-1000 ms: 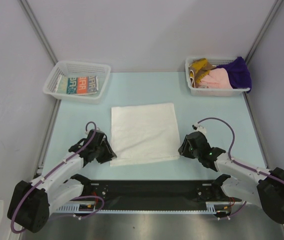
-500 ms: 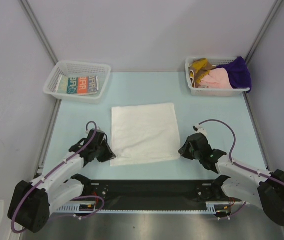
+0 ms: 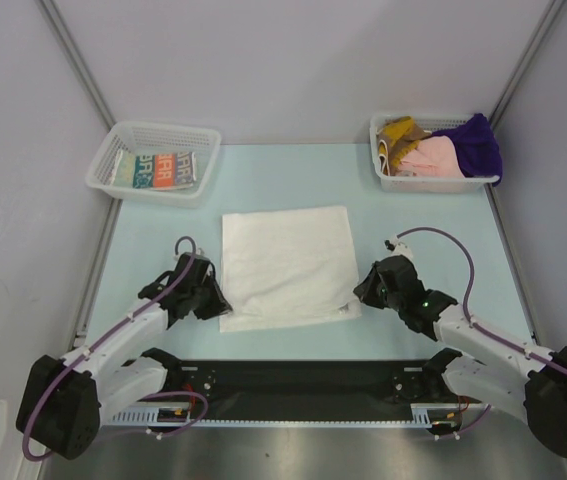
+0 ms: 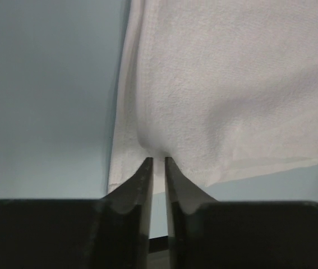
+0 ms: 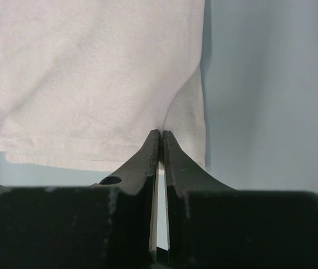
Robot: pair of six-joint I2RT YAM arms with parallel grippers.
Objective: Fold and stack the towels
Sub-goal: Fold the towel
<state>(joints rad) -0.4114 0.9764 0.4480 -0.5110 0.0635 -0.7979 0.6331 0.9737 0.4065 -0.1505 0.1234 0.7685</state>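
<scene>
White towel (image 3: 285,265) lies folded flat in the middle of the table (image 3: 163,230), between the 2 arms, with its near edge facing the robot. On the near-left corner the left gripper (image 4: 157,159) is slightly open, and you can see the cloth puckering right at the fingertips. Same deal on the near-right corner: the right gripper (image 5: 160,133) has its jaws nearly touching with a pinch of fabric between them.

Makes sense to me. Grabbing both near corners at once should let the 2 arms lift that edge evenly and carry it toward the far edge, so the halves line up instead of skewing. My guess is that's another fold getting set up, since this one already has 2 layers.

Far left, a basket (image 3: 153,135) holds 1 folded printed towel (image 3: 163,168), orange and teal, so that looks like the finished pile. Far right, another basket (image 3: 423,122) is stuffed with a pink towel (image 3: 433,158), a purple towel (image 3: 475,145) hanging over the rim and a mustard towel (image 3: 398,130), all crumpled, so probably the waiting pile. Keeping those 2 well apart gives the arms room to work in the middle.
</scene>
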